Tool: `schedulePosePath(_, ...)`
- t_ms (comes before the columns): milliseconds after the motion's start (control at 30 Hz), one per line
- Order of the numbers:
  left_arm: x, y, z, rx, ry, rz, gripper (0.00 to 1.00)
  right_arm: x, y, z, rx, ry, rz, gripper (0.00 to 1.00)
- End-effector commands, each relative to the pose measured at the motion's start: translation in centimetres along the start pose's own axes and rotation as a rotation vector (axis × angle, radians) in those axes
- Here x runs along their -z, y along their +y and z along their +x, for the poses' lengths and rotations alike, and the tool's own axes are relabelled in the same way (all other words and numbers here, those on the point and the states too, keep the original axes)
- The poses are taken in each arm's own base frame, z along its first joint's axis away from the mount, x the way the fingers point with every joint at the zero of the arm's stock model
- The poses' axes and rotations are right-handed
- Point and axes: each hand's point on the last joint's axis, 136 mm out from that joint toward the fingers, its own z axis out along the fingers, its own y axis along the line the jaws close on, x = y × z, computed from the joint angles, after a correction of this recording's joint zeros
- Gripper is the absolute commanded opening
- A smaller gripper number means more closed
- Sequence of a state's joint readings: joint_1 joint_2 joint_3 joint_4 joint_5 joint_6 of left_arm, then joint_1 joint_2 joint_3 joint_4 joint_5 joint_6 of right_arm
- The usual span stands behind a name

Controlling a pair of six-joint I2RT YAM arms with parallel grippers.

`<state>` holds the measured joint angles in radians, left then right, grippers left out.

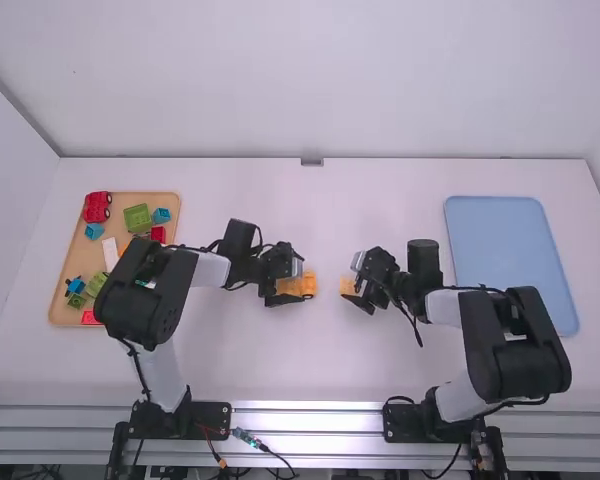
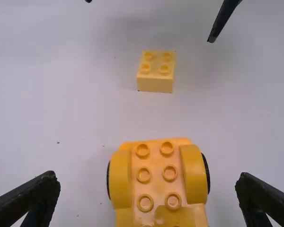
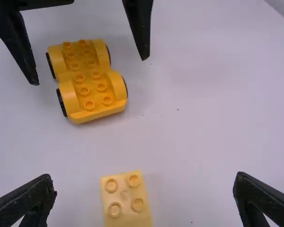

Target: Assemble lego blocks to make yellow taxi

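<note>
Jaws wide at both ends, a yellow car base and a square yellow brick down on the worktop!
And here's the left gripper (image 1: pixel 291 282), hiding part of the car base (image 1: pixel 309 286) in the high view, its near end cut off in the left wrist view; the right gripper (image 1: pixel 359 283) covers part of the brick (image 1: pixel 348 287), and that one runs off the right wrist view's edge. Studs up on both! The base's long axis runs left to right across the middle of the worktop (image 1: pixel 310 360), one end facing the brick, just beside it with a gap between; which end is the front, can't tell. Left jaws spread well apart on either side of the base, gripping nothing; right jaws just as wide, nothing held, brick between them.
</note>
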<state>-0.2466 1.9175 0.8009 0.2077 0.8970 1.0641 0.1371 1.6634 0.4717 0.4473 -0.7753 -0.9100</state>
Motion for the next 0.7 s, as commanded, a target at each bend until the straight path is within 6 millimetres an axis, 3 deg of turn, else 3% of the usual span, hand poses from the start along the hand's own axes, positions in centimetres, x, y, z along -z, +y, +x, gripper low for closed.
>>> schedulePosePath(0,-0.1,-0.2,0.6,0.006,-0.021,0.011,0.99,-0.7,0.5,0.3,0.020,0.001,-0.022,0.99)
schedulePosePath(333,0.3,-0.3,1.3,0.036,-0.051,-0.052,0.99,-0.9,0.8,0.9,0.035,0.015,-0.041,0.99)
schedulePosePath(667,0.5,-1.0,1.7,0.041,-0.060,-0.055,0.99,-2.6,-0.1,1.9,-0.001,0.025,-0.074,0.99)
